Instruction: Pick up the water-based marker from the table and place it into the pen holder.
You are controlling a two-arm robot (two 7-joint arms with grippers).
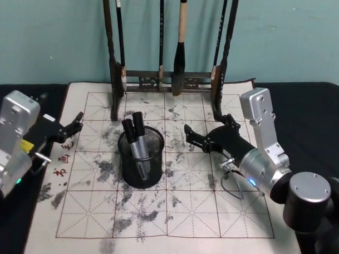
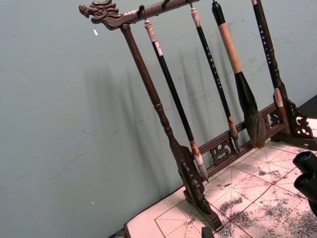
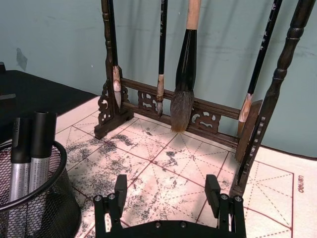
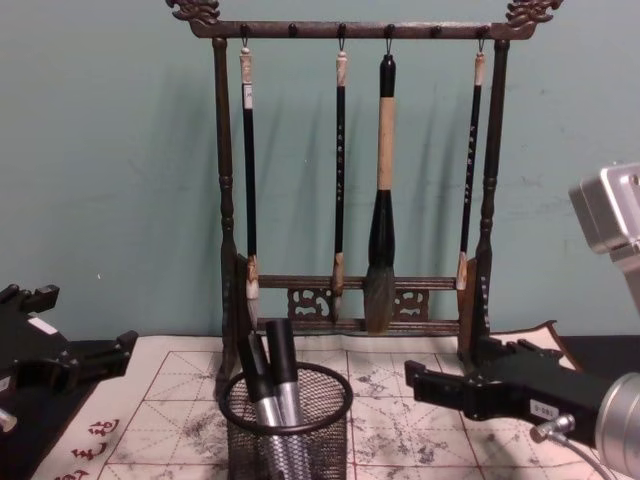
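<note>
I count 2 markers (image 1: 136,141) standing tilted inside the pen holder (image 1: 141,172), black caps up, silver barrels below; their lower ends blur behind the round wire mesh. The holder sits on the ink-stained gridded mat (image 1: 211,217), which covers most of the black table (image 1: 310,98). Behind the holder, the dark wooden brush rack (image 4: 355,290) carries 4 hanging brushes. My right gripper (image 1: 191,140) hovers just right of the holder, fingers spread, empty. My left gripper (image 1: 74,125) hangs left of the holder, fingers apart, empty.
</note>
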